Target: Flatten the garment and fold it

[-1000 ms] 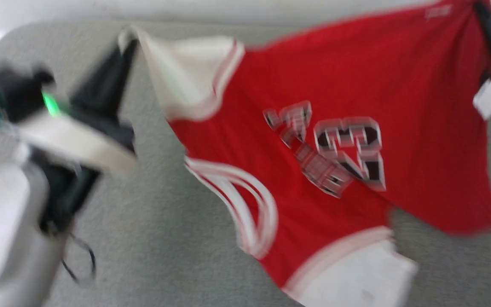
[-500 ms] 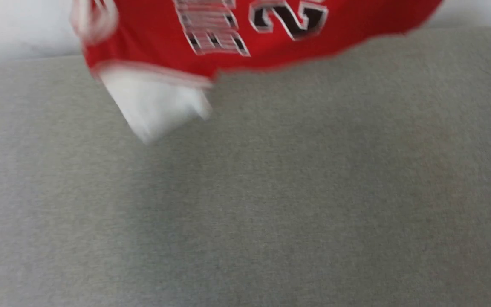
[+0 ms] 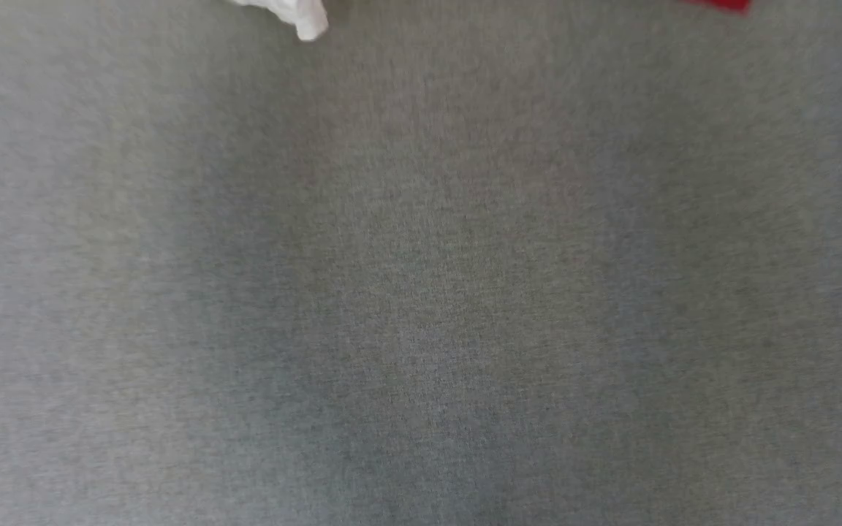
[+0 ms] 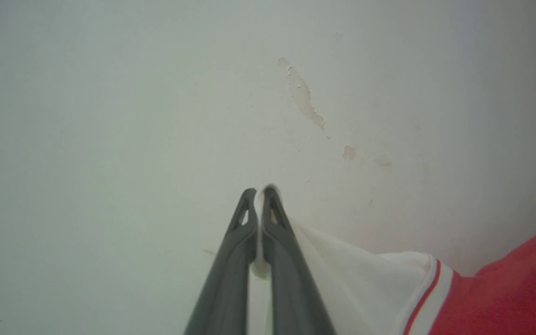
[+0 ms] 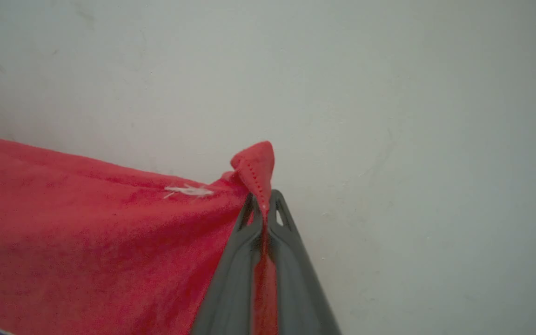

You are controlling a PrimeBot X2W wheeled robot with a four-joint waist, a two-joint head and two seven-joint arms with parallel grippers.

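We see our left gripper (image 4: 259, 193) with its two fingers closed together, and a fold of white cloth is pinched between them. This cloth belongs to a white sleeve (image 4: 365, 279) of the garment (image 4: 510, 284). The red body of the garment begins after a red-white trim (image 4: 428, 293) at the lower right of the left wrist view. Our right gripper (image 5: 263, 199) is also closed, and it grips a red corner of the garment. A small peak of red cloth stands above its fingertips, and the red fabric spreads away to the left of that view. Behind both grippers is a pale wall (image 4: 110, 93) with a patch of peeled paint (image 4: 303, 95), so the garment is held up in front of it. In the head view we see the desk (image 3: 421, 292), covered with grey fabric. At the top edge of that view a white tip (image 3: 304, 18) and a small red piece (image 3: 722, 4) of the garment come in.
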